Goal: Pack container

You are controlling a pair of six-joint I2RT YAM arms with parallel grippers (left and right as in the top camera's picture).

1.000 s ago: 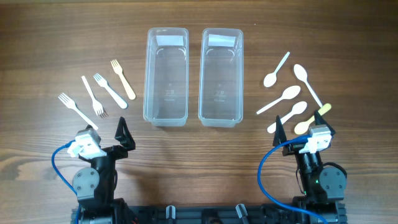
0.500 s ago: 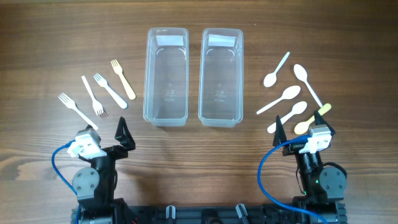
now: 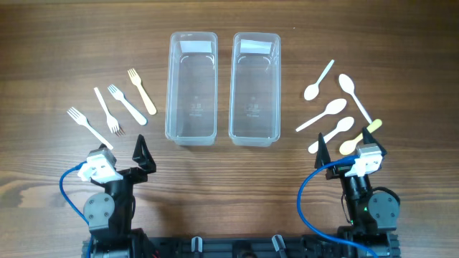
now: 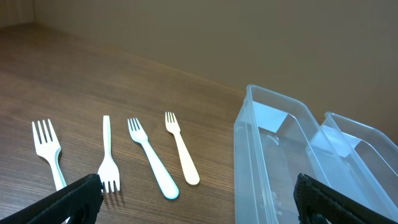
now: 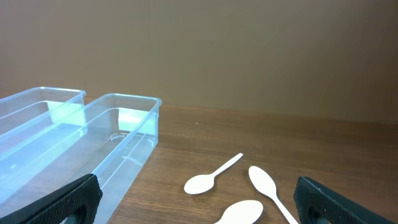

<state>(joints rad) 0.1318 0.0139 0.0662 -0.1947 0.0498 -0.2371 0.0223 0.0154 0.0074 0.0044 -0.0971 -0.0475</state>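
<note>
Two clear, empty plastic containers stand side by side at the table's middle, the left one (image 3: 192, 89) and the right one (image 3: 254, 89). Several plastic forks (image 3: 128, 104) lie left of them and several plastic spoons (image 3: 333, 109) lie to the right. My left gripper (image 3: 122, 159) is open and empty near the front edge, below the forks. My right gripper (image 3: 349, 154) is open and empty below the spoons. The left wrist view shows the forks (image 4: 152, 163) and the left container (image 4: 273, 162) beyond the open left gripper (image 4: 199, 199). The right wrist view shows the spoons (image 5: 211, 178) and the right container (image 5: 124, 134) beyond the open right gripper (image 5: 196, 202).
The wooden table (image 3: 229, 165) shows bare wood between the grippers and the containers. A blue cable (image 3: 68, 188) loops by the left arm and another blue cable (image 3: 305, 201) by the right arm. A yellowish spoon (image 3: 358, 136) lies nearest the right gripper.
</note>
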